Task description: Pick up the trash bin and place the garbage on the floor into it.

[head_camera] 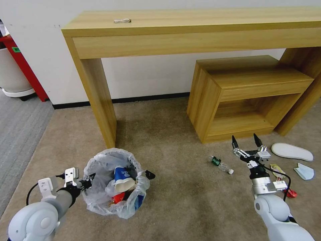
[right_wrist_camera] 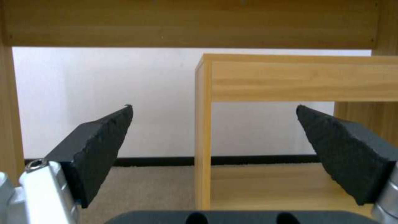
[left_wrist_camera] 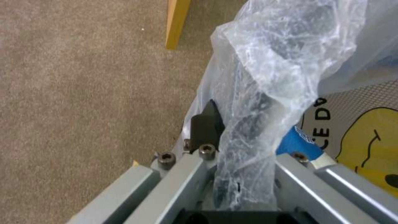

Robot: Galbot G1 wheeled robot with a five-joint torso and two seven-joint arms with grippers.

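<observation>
Left gripper clamped on the bagged rim of one trash bin, held up off the beige floor in front of the desk leg. Inside the bin: one blue-white cup plus red scraps.

Right gripper spread wide, empty, fingers aimed at the low wooden shelf unit. Just left of it, one small bottle. To its right, one white slipper and one light-blue face mask; nearer the wrist, one candy wrapper and one red wrapper.

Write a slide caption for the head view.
Left gripper holds the trash bin; open right gripper hovers near a bottle.
</observation>
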